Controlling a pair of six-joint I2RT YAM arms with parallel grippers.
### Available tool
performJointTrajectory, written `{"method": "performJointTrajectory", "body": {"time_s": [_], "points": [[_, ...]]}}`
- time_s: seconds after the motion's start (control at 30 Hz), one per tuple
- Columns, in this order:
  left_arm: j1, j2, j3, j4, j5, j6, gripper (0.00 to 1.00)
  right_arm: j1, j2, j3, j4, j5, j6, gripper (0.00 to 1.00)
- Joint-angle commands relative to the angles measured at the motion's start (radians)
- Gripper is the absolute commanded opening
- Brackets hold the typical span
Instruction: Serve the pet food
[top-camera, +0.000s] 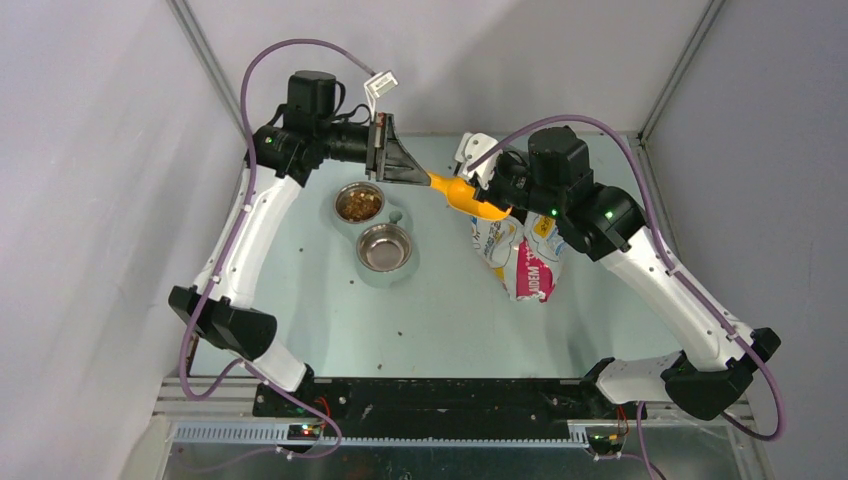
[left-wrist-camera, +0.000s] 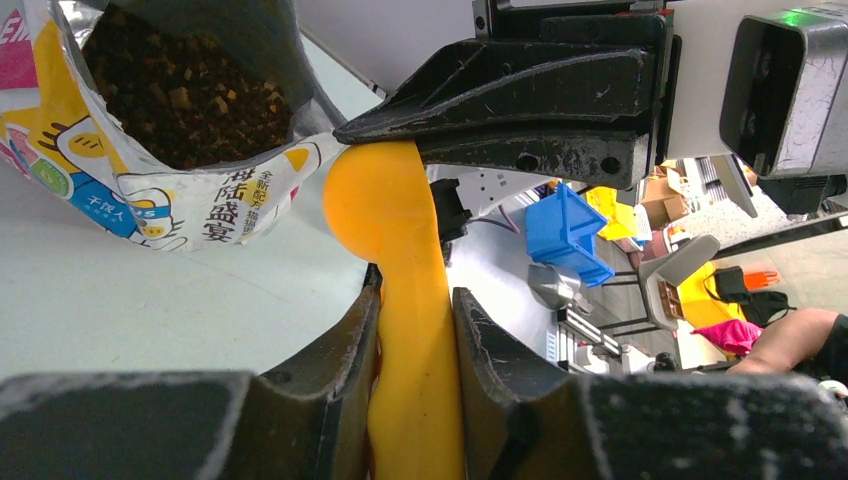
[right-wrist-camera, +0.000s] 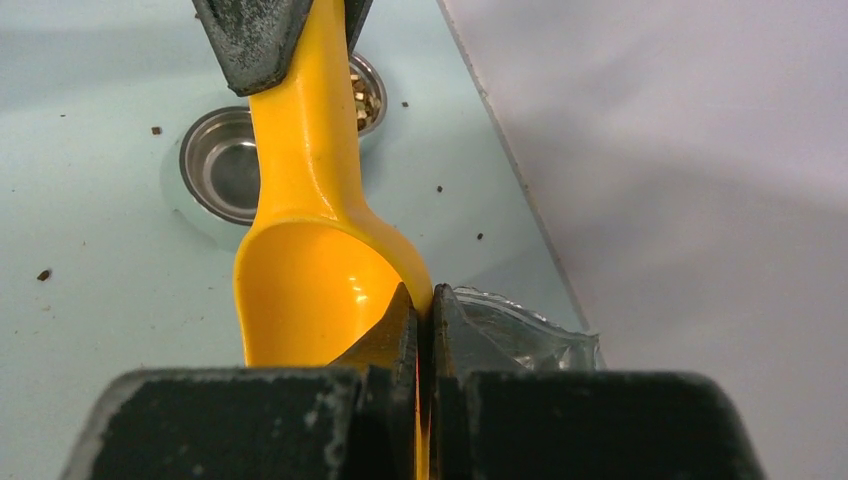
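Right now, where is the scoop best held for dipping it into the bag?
Grip the scoop by its handle, from the handle's end, as the left claw does: it is long and slim, leaving the bowl free. The right claw pinches the bowl's rim, in the way.

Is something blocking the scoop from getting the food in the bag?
Nothing covers the pet food: the bag is open. The scoop sits just outside the bag's foil lip, and the right fingers pinch the scoop's rim.

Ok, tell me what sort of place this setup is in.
Probably a robotics lab or workshop: robot arms bolted to a walled-in table, with blue storage bins and office chairs in the background.
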Motion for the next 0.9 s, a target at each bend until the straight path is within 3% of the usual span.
{"method": "performJointTrajectory", "body": {"time_s": [0.0,0.27,0.67,0.87], "points": [[0.002,-0.035,0.007,0.061,0.037,-0.045,0.29,-0.001,-0.011,-0.011,0.007,0.005,0.008,0.0],[0.002,-0.035,0.002,0.076,0.03,-0.051,0.4,-0.002,-0.009,-0.013,0.007,0.012,0.009,0.0],[0.002,-0.026,0.004,0.081,0.03,-0.052,0.37,-0.01,-0.002,-0.019,0.023,0.044,0.024,0.0],[0.002,-0.015,0.005,0.078,0.035,-0.053,0.42,-0.023,0.003,-0.021,0.041,0.078,0.037,0.0]]}}
